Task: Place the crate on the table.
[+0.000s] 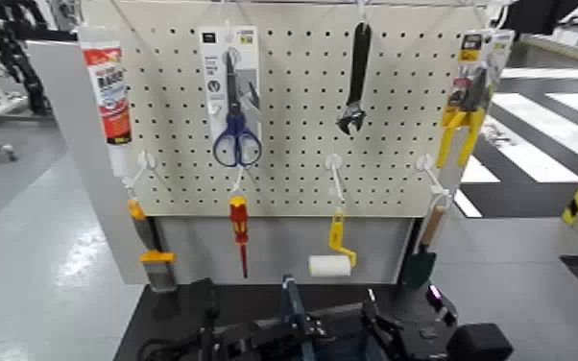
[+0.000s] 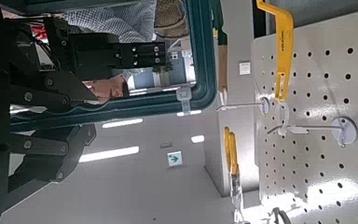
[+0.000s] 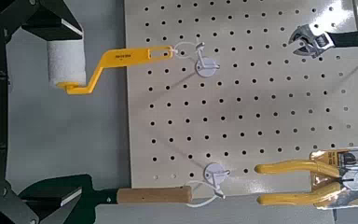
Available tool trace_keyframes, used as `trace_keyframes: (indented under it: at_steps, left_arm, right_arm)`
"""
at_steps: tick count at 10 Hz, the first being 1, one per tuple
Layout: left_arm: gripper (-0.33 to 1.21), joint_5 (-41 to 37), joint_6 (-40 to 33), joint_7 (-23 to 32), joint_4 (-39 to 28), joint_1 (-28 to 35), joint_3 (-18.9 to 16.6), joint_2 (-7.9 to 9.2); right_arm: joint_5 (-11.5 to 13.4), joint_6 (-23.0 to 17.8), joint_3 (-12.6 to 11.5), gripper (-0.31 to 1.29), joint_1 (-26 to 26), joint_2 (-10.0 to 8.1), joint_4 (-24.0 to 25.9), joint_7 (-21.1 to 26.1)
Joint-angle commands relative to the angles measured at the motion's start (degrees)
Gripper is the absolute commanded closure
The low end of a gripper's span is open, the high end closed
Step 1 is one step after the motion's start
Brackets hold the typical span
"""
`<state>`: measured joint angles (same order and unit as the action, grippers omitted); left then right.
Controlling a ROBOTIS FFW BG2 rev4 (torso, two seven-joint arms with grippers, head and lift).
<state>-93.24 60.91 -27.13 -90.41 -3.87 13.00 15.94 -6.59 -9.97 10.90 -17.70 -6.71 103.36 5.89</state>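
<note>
The crate (image 1: pixel 298 338) is a dark blue-grey bin at the bottom edge of the head view, with its thin blue left rim showing. It is over the front part of the black table (image 1: pixel 163 312); I cannot tell whether it rests on it. My left gripper (image 1: pixel 211 331) is shut on the crate's left rim, which shows as a teal edge (image 2: pixel 203 65) in the left wrist view. My right gripper (image 1: pixel 389 331) is open. The right wrist view looks past the crate at the pegboard.
A cream pegboard (image 1: pixel 293 106) backs the table and holds scissors (image 1: pixel 235 130), a wrench (image 1: pixel 355 82), yellow pliers (image 1: pixel 466 120), a red screwdriver (image 1: pixel 240 230) and a paint roller (image 1: pixel 331 264). Grey floor lies on both sides. A person's checked sleeve (image 2: pixel 121 19) shows behind the crate.
</note>
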Motion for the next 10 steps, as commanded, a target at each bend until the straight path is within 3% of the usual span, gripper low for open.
trace_keyframes:
  at_steps: [1, 6, 10]
  left_arm:
    - [1.19, 0.07, 0.00, -0.12, 0.06, -0.09, 0.01, -0.03]
    - [1.19, -0.02, 0.35, -0.29, 0.06, -0.17, -0.25, -0.20]
    - [1.19, 1.92, 1.76, -0.38, 1.20, -2.90, -0.34, 0.94]
  right_arm:
    - [-0.09, -0.05, 0.00, 0.14, 0.04, 0.03, -0.09, 0.00]
    - [-0.18, -0.14, 0.09, 0.14, -0.05, 0.21, 0.00, 0.00]
    - [-0.36, -0.58, 0.26, 0.14, -0.05, 0.38, -0.35, 0.00]
